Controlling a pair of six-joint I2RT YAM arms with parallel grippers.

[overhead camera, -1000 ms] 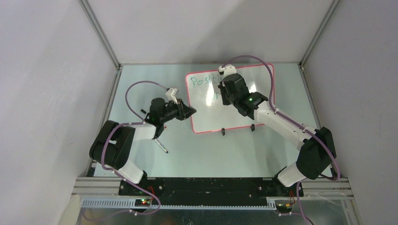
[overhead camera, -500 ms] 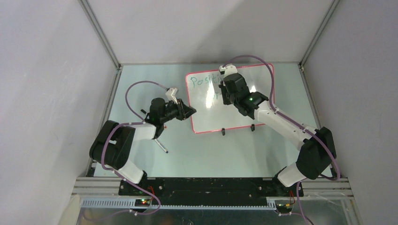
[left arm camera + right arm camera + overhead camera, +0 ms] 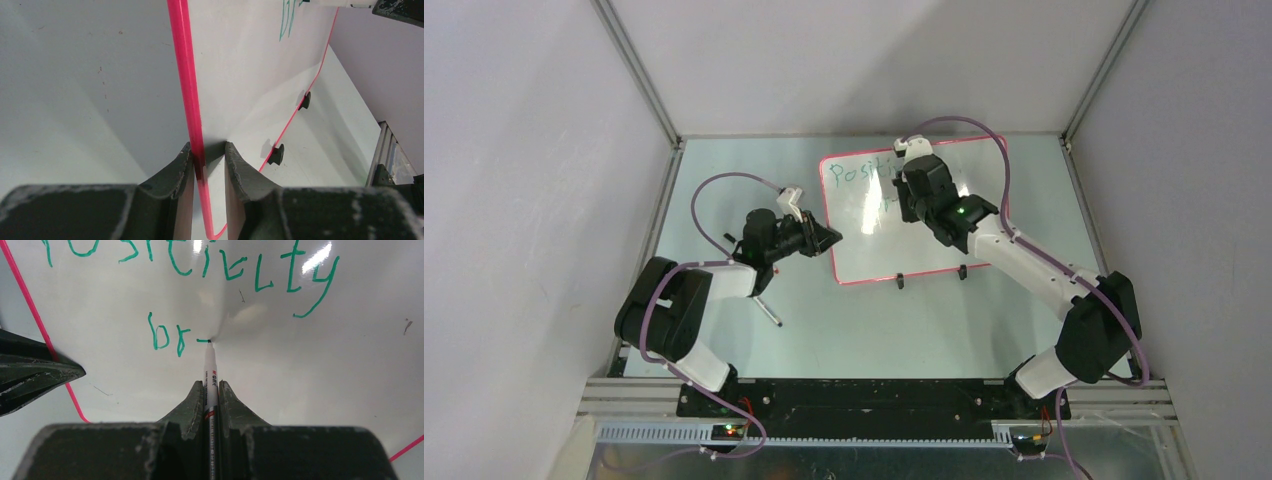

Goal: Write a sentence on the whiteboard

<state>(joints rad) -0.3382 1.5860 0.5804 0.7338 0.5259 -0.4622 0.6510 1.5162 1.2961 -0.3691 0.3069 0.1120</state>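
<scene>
Whiteboard (image 3: 864,255): top view, mid-table, left gripper (image 3: 829,238) at its 9 o'clock edge. Left wrist: jaws slightly parted, clamping the pink rim (image 3: 186,75). Right wrist: right gripper (image 3: 211,390) clenched around marker (image 3: 210,372), axis toward 12 o'clock, tip touching the board just 3 o'clock of the sentence (image 3: 153,332), at "br".

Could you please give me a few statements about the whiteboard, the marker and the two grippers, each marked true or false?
1. The right gripper is shut on a marker whose tip touches the whiteboard. True.
2. The left gripper hangs clear of the whiteboard. False: its jaws grip the board's red-pink rim.
3. The second line reads "br" plus a short stroke at the marker tip. True.
4. The first line is written in red. False: its letters are green.
</scene>
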